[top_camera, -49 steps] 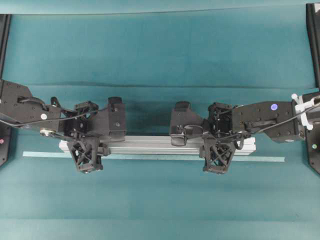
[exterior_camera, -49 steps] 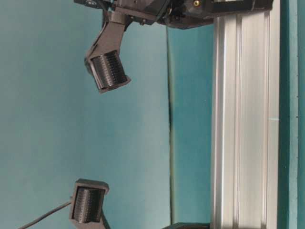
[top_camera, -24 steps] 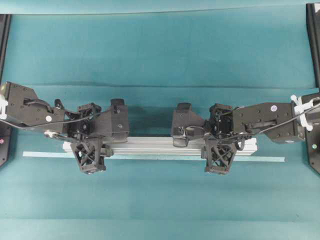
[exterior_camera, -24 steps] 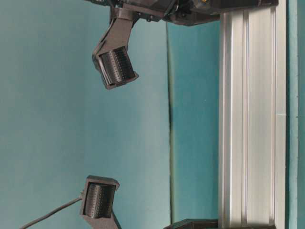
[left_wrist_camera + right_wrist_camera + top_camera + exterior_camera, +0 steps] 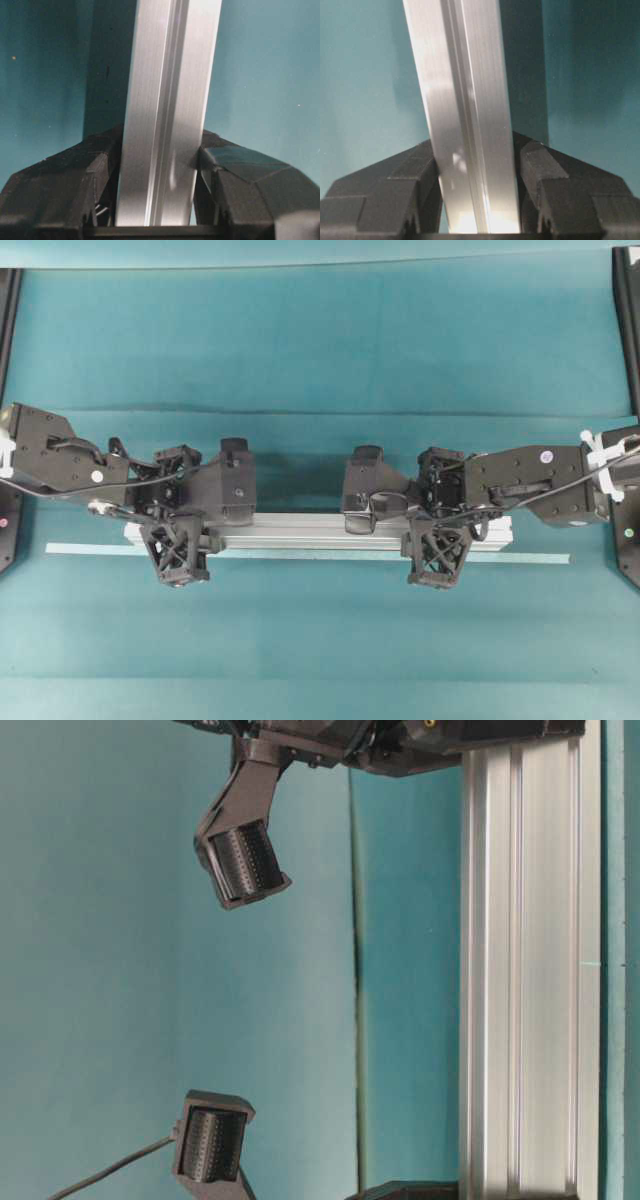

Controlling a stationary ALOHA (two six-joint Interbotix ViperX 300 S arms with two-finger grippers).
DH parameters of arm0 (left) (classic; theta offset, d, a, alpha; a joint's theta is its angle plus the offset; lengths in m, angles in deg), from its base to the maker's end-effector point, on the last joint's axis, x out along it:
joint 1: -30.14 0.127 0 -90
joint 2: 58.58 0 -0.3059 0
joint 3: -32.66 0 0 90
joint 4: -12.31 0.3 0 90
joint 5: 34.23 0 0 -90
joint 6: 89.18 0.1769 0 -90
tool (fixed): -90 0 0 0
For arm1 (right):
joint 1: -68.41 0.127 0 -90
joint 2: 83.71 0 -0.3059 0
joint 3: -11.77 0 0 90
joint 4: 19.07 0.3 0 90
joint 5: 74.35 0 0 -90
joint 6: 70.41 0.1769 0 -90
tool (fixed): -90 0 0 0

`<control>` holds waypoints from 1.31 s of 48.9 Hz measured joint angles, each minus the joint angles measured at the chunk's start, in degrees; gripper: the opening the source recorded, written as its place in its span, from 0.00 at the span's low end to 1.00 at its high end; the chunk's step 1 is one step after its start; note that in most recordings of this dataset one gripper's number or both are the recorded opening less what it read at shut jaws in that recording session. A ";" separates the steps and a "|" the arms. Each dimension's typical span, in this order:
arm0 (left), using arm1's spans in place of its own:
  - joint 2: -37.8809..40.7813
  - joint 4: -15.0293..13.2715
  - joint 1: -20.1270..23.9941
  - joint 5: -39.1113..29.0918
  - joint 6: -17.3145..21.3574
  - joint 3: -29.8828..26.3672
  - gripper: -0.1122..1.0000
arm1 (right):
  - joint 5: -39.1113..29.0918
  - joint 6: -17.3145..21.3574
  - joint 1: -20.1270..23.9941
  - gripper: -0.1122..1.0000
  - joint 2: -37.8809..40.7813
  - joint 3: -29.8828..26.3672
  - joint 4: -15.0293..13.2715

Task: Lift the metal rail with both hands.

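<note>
Aluminium, stiff and slick, the metal rail [image 5: 320,531] sits mid-frame, left gripper [image 5: 178,540] and right gripper [image 5: 436,540] clamped near its ends

A teal cloth-covered table surface [image 5: 320,340] fills the view, with creases running nine to three o'clock.

The metal rail [image 5: 520,970] runs past the table-level view's edges.

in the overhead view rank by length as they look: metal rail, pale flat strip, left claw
1. pale flat strip
2. metal rail, though it sits raised nearer the camera
3. left claw
</note>
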 measured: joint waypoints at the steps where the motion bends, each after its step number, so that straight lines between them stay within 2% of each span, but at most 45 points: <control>1: 0.09 0.00 0.00 0.00 0.00 0.00 0.43 | 0.00 -0.09 0.00 0.45 0.00 0.00 0.00; 64: 0.35 0.00 -0.26 3.43 0.09 1.85 0.43 | 1.14 0.00 -0.09 0.45 0.53 0.70 0.26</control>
